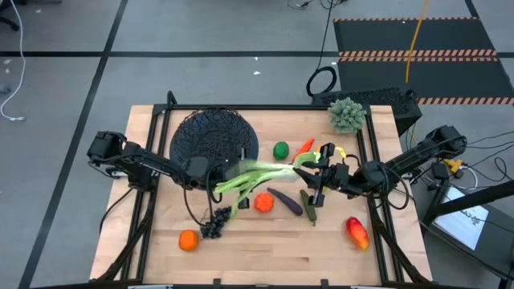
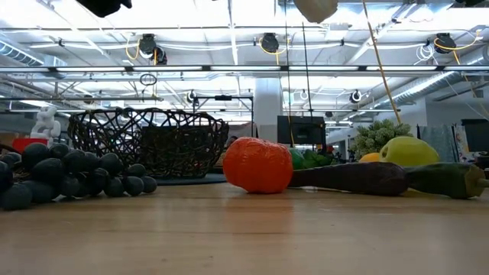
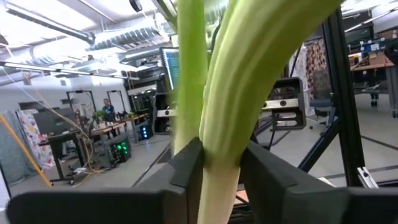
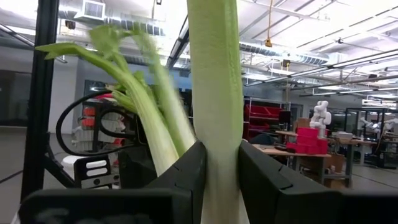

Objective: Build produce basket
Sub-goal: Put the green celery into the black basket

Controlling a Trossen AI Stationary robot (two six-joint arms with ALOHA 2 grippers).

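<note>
While both arms hold the long pale-green leafy stalk (image 1: 255, 173) aloft over the middle of the surface (image 1: 273, 249), the step in hand reads as the carrying of that stalk toward the basket, not yet ended. Near edge, high view: an orange (image 1: 188, 240) by the left front, dark grapes (image 1: 215, 224) just beside it, a red-yellow mango (image 1: 357, 233) toward the right front. Middle row: a ribbed orange-red pumpkin or tomato, a purple eggplant (image 1: 285, 201) lying beside it, a dark green cucumber (image 1: 309, 207) just right of that. Above this row, the left pincer (image 1: 218, 173) is pinching the stalk at its thick base end, fingers (image 3: 186, 168) pressed to either side in the left wrist view; the right pincer (image 1: 315, 178) is pinching the stalk near the same end, fingers (image 4: 186, 174) closed on it in the right wrist view. Farther back: a green apple (image 1: 280, 150), a carrot (image 1: 305, 148), and something yellow partly hidden by the right arm. Far left: the basket (image 1: 214, 137), black wire mesh, holding no produce that can be made out. Far right corner: a grey-green frilly clump (image 1: 346, 114). Judged next: one pincer must let go, so that the other can swing the stalk over the basket rim and lay it across the mesh, being longer than the bowl is likely to seat cleanly.
</note>
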